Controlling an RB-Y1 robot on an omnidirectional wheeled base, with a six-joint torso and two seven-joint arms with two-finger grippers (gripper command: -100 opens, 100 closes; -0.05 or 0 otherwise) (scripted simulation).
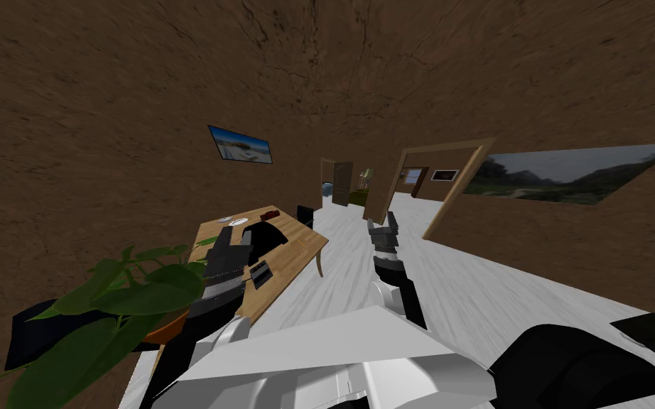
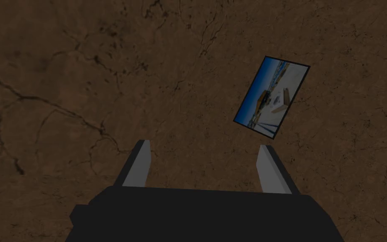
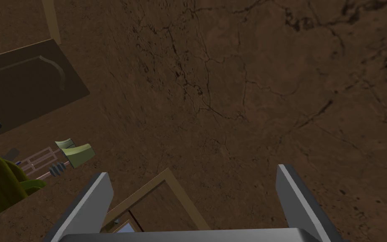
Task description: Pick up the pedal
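Prob. pedal (image 1: 262,273), small dark box on table (image 1: 296,257), just right of L gripper (image 1: 232,238); R gripper (image 1: 383,221) farther. Both spread wide, empty.

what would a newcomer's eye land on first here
The big leafy green plant at the robot's near left, beside the wooden table. Then the wide landscape picture on the brown wall to the right. The left gripper by the table and the right gripper above the white floor both stand open.
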